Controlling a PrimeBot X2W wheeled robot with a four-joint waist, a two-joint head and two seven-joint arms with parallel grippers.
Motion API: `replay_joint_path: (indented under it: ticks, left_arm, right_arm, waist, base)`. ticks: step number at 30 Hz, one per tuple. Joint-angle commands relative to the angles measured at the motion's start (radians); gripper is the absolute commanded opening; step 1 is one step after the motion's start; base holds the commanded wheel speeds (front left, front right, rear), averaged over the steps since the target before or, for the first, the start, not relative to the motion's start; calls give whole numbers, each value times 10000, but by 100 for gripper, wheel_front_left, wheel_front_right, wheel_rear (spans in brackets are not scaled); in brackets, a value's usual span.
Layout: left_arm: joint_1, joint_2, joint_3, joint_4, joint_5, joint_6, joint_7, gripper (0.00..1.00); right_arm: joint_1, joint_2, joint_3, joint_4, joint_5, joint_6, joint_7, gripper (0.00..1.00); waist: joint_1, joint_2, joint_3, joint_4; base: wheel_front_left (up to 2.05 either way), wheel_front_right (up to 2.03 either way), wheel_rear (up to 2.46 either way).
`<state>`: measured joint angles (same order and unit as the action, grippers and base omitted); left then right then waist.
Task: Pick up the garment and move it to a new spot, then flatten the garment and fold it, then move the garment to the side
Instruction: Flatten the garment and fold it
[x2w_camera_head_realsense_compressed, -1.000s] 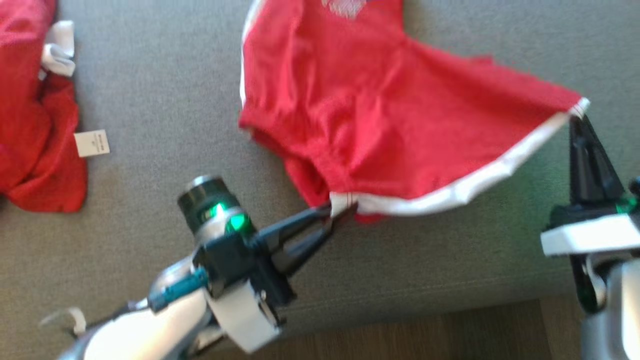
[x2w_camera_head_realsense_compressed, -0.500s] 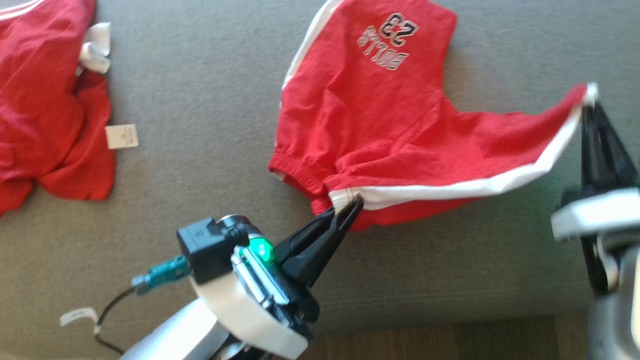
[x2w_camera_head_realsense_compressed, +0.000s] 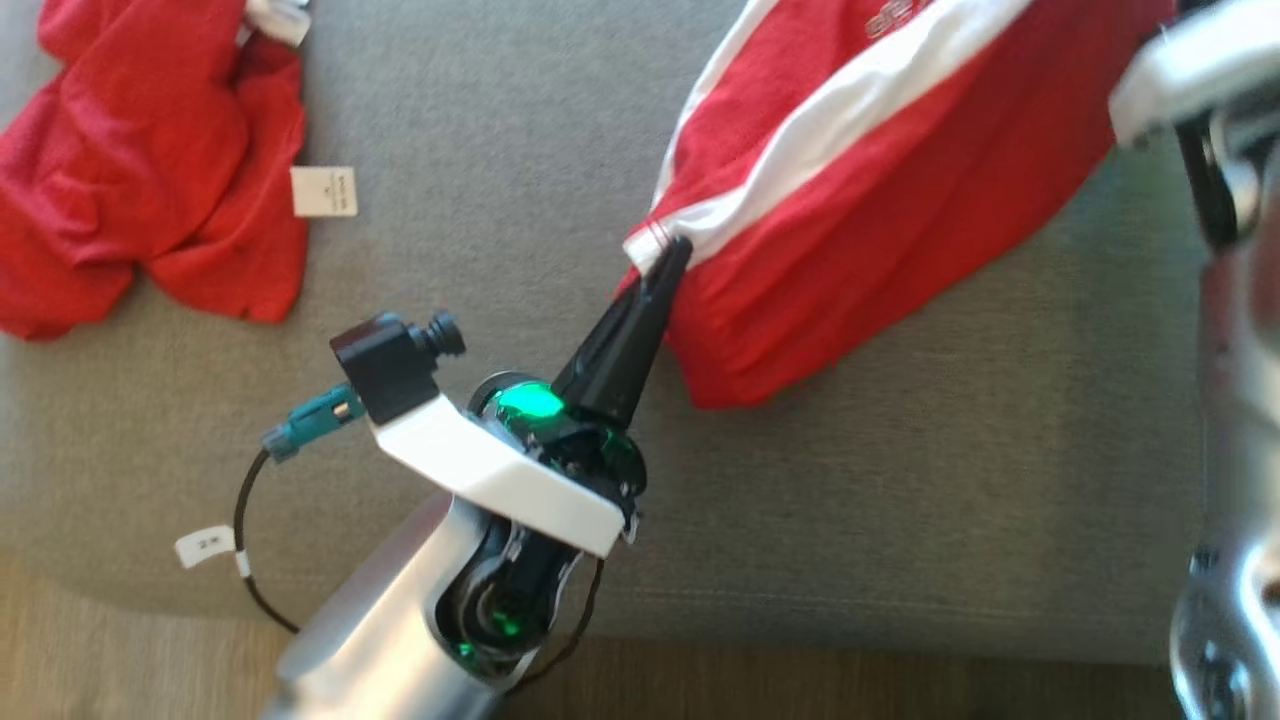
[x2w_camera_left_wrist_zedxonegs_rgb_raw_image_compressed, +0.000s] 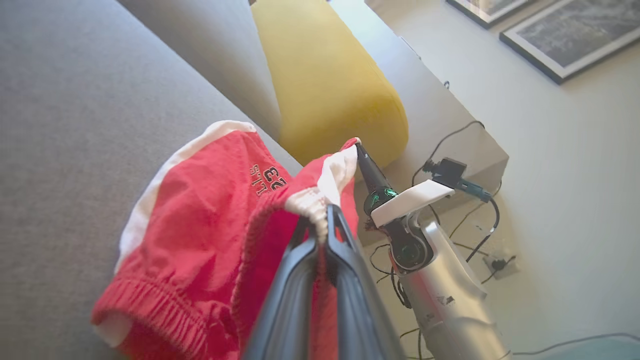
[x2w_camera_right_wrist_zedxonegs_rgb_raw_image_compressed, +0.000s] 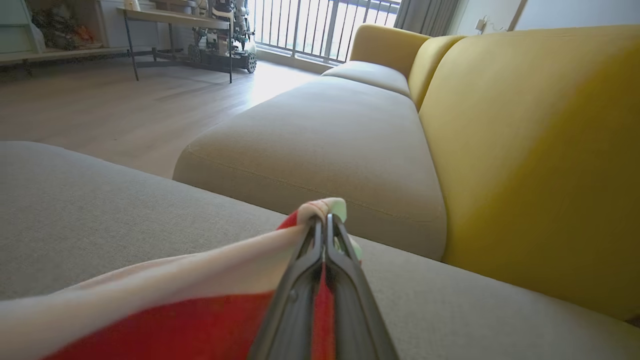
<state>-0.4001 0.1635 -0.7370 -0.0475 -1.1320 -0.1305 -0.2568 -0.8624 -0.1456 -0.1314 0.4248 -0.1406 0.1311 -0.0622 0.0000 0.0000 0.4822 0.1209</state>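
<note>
While carrying the red shorts (x2w_camera_head_realsense_compressed: 850, 230) above the grey sofa seat (x2w_camera_head_realsense_compressed: 900, 480), treat as a two-point lift: left claw (x2w_camera_head_realsense_compressed: 672, 250) clenched on one white-trimmed corner, right claw (x2w_camera_right_wrist_zedxonegs_rgb_raw_image_compressed: 325, 220) clenched on the white-edged corner at the far end of the same band. Judged to be the move-and-flatten stage, with no fold made yet. Note the slack: cloth hanging in a deep sag between the two grips, elastic waistband lowest in the left wrist view, touching the seat or just above it, impossible to tell which. Draw the claws apart along the white band to straighten it, stopping short of straining the seam. Hold both tips level to prevent the cloth from sliding to one side. Lower waistband first, then drag gently toward the robot to unroll the lower layer flat instead of bunching it. Set down on bare grey fabric, well apart from the other red garment (x2w_camera_head_realsense_compressed: 150, 170) and its white label (x2w_camera_head_realsense_compressed: 323, 191) at the left, and short of the yellow back cushion (x2w_camera_left_wrist_zedxonegs_rgb_raw_image_compressed: 325, 85). Release only after laying the whole band on the seat. Expect thin, limp fabric, prone to tucking under itself if lowered fast.
</note>
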Motion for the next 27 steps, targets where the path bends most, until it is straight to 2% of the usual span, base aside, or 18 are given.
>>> replay_joint_path:
  ticks: [1,7,8,15,16,17,18,19,20,21,23,24,25,27]
  left_arm:
    - [-218,-56,400,-212,-280,-2,-49,0]
    - [-421,-261,580,464,-911,-2,-49,0]
    - [-421,-261,580,464,-911,-2,-49,0]
    - [-507,-457,571,1165,-1314,-2,-49,0]
    - [-524,-468,578,1268,-1303,-2,-49,0]
    - [-540,-486,588,1368,-1293,-2,-49,14]
    - [-563,-482,596,1487,-1224,-2,-49,18]
    - [-576,-469,585,1673,-1128,-2,-49,19]
    - [-589,-482,580,1809,-1089,-2,-49,42]
    - [-585,-502,679,1925,-985,-2,-49,71]
    - [-534,-557,844,2114,-831,-2,-49,62]
    - [-486,-585,964,2220,-720,-2,-49,65]
    - [-424,-615,1054,2336,-630,-2,-49,100]
    - [-289,-672,1329,2599,-312,-2,-49,100]
  right_arm:
    - [-533,-33,313,20,-126,-4,-74,0]
    - [-2088,-73,1087,1878,-578,-4,-193,0]
    - [-2088,-73,1087,1878,-578,-4,-193,0]
    - [-3008,-29,1858,3945,-766,-4,-40,0]
    - [-3097,21,1920,4203,-685,-4,-68,6]
    - [-3181,77,1927,4454,-548,-4,-101,17]
    - [-3255,116,1979,4686,-437,-4,-145,36]
    - [-3334,159,1992,4890,-274,-4,-243,60]
    - [-3408,208,1965,5064,-79,-4,-375,95]
    - [-3479,244,1986,5223,75,-4,-501,100]
    - [-3606,292,2119,5463,365,-4,-848,100]
    - [-3646,303,2151,5582,554,-4,-1002,100]
    - [-3670,305,2186,5700,767,-4,-1129,100]
    - [-3699,232,2193,5907,1255,-4,-1291,100]
  waist:
    - [0,0,347,333]
    - [0,0,656,718]
    - [0,0,656,718]
    - [0,0,719,926]
    - [0,0,712,938]
    - [0,0,697,942]
    - [0,0,676,941]
    - [0,0,655,930]
    - [0,0,627,916]
    - [0,0,593,902]
    - [0,0,512,856]
    - [0,0,458,834]
    - [0,0,392,815]
    - [0,0,251,784]
  base:
    - [0,0,0]
    - [0,0,0]
    - [0,0,0]
    - [0,0,0]
    - [0,0,0]
    - [0,0,0]
    - [0,0,0]
    - [0,0,0]
    - [0,0,0]
    - [0,0,0]
    - [0,0,0]
    - [0,0,0]
    - [0,0,0]
    - [0,0,0]
